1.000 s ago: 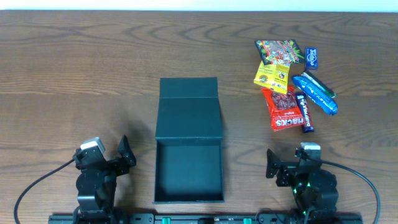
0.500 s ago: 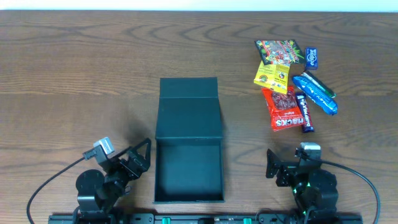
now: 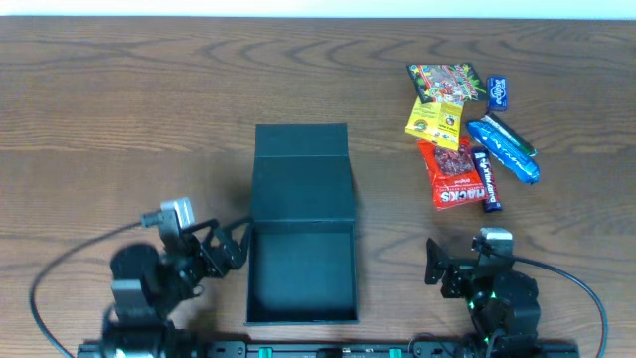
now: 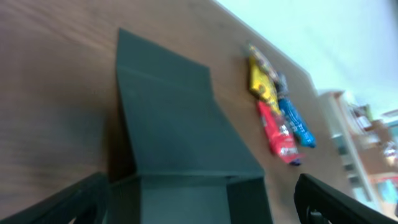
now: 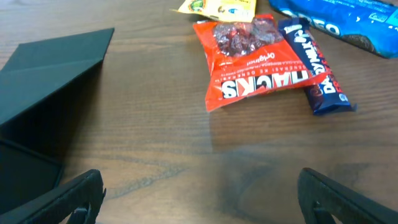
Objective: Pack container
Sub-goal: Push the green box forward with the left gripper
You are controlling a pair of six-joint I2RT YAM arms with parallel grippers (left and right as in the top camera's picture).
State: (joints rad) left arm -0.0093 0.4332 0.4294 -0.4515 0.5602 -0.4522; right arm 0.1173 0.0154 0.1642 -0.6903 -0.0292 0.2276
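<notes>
The dark teal container (image 3: 301, 273) stands open in the middle of the table, its lid (image 3: 303, 174) laid back flat behind it. It looks empty. My left gripper (image 3: 227, 249) is open and empty, close beside the container's left wall. In the left wrist view the container (image 4: 180, 124) fills the space between my left gripper's (image 4: 205, 211) fingers. My right gripper (image 3: 462, 264) is open and empty, low over bare table at the front right. In the right wrist view the right gripper (image 5: 199, 205) faces a red snack packet (image 5: 261, 59).
A pile of snacks lies at the back right: a red packet (image 3: 452, 174), a yellow packet (image 3: 434, 119), a blue packet (image 3: 504, 149), a dark blue bar (image 3: 487, 184), a colourful packet (image 3: 444, 82). The container lid (image 5: 50, 74) lies left of the right gripper.
My left arm has swung right and forward, bringing its open gripper up to the container's left wall. The right arm, container and snacks have not moved.
</notes>
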